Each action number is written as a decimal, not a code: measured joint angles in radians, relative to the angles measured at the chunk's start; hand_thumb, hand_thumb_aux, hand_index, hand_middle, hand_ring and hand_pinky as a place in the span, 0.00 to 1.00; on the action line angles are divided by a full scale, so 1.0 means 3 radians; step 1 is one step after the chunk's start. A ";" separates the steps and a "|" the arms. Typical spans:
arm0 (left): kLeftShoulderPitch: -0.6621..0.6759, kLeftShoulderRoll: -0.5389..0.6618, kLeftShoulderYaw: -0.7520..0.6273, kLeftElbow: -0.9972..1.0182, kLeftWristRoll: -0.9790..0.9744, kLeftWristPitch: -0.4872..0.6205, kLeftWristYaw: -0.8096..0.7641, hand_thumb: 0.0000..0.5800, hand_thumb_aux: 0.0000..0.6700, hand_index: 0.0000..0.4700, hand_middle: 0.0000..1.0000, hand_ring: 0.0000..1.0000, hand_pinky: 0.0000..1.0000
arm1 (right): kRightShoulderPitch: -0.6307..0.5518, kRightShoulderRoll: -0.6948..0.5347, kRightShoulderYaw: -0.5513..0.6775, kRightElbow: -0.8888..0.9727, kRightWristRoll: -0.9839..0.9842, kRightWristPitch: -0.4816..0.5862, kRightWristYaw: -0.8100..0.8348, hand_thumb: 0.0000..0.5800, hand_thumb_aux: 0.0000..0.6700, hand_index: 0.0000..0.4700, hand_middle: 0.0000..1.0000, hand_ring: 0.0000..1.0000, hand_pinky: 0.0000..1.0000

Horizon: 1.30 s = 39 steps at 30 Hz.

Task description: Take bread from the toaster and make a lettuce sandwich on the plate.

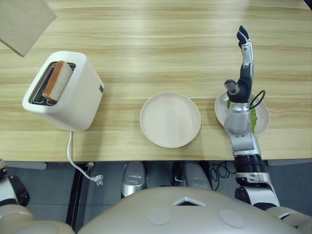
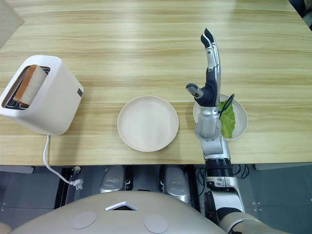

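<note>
At left, a bread slice (image 1: 57, 80) stands in the white toaster (image 1: 73, 97). A beige plate (image 1: 170, 119) sits at centre. At right, the right hand (image 2: 209, 73) hangs over lettuce (image 2: 227, 122) on a small dish (image 2: 242, 119), fingers straight, pressed together, holding nothing.

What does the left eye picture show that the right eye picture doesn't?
Left eye: a wide piece of the tan mat in the far corner. Right eye: the lettuce plainly beside the forearm on its small plate; the left eye has it mostly covered. Both: bread in the toaster, the middle plate, the right hand open over the table.
</note>
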 measured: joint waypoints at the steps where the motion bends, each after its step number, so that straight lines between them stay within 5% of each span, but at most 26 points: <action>1: -0.0026 -0.0107 -0.0087 -0.0095 -0.0082 0.0048 -0.0062 1.00 1.00 0.98 1.00 1.00 1.00 | -0.0013 -0.0003 0.0000 0.0000 0.0026 0.0001 0.0003 0.00 0.00 0.00 0.00 0.00 0.00; 6: 0.0016 -0.0784 -0.0763 -0.0600 -0.0510 0.0422 -0.0451 1.00 1.00 0.98 1.00 1.00 1.00 | -0.0148 -0.0275 -0.0131 -0.0127 0.0244 0.0170 0.0232 0.00 0.00 0.00 0.00 0.00 0.00; 15: 0.0281 -0.1685 -0.1800 -0.0501 -0.0757 0.0787 -0.0874 1.00 1.00 0.98 1.00 1.00 1.00 | -0.0182 -0.1481 -0.0186 0.0260 0.0005 0.0539 0.0991 0.00 0.00 0.00 0.00 0.00 0.00; 23: 0.0316 -0.1844 -0.2086 0.0209 -0.0767 0.0804 -0.1190 1.00 1.00 0.98 1.00 1.00 1.00 | -0.0027 -0.2211 0.0125 0.0903 -0.0447 0.0382 0.1220 0.00 0.00 0.00 0.00 0.00 0.00; 39: -0.0082 -0.2002 -0.2348 0.1709 -0.0411 0.0141 -0.1409 1.00 1.00 0.98 1.00 1.00 1.00 | 0.0034 -0.2564 0.0736 0.1848 -0.1074 0.0334 0.0859 0.00 0.00 0.00 0.00 0.00 0.00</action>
